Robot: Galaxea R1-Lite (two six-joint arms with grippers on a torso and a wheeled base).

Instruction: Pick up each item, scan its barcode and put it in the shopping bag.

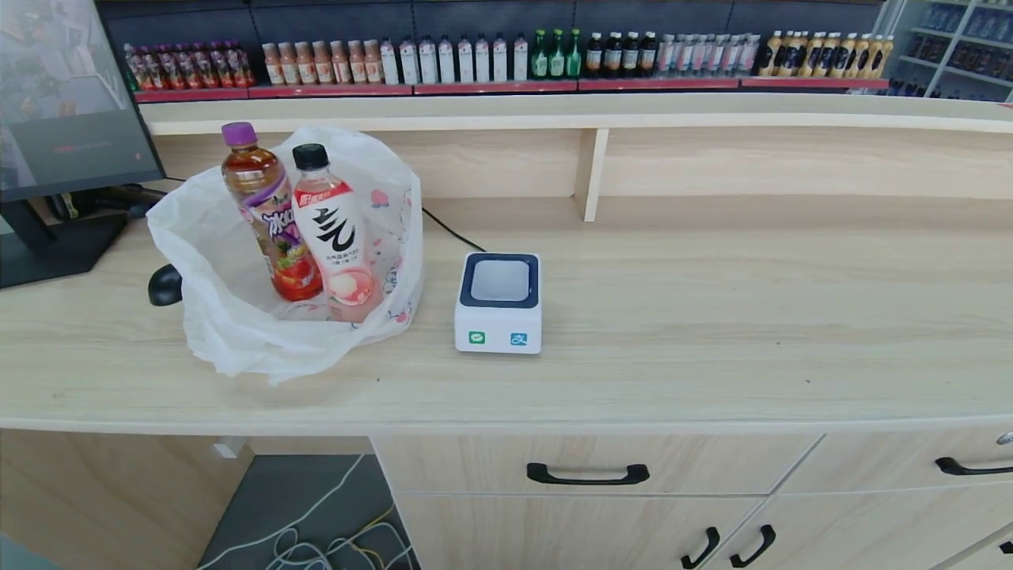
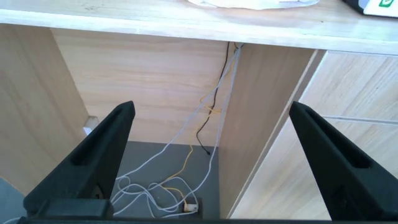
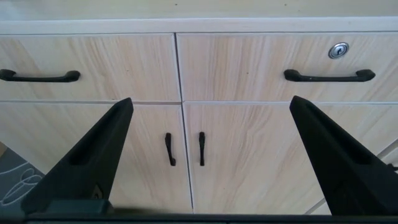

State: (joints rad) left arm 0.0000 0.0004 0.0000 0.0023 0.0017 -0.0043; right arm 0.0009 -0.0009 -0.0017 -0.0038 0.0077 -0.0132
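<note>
Inside the shopping bag (image 1: 218, 324) stand a purple-capped bottle (image 1: 271, 218) and a black-capped bottle (image 1: 336, 237); left tool (image 2: 211, 109) and right tool (image 3: 211, 102) gape empty

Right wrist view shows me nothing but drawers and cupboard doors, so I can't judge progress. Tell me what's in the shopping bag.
Observer: Two bottles stand in the shopping bag, a purple-capped bottle and a black-capped bottle.
Operator: Now place the scanner for me.
Observer: The scanner sits on the counter just to the robot's right of the bag, with a small gap between them.
Operator: Report the left tool.
Observer: The left tool is open and empty, higher than the counter's edge, facing loose cables on the floor.
</note>
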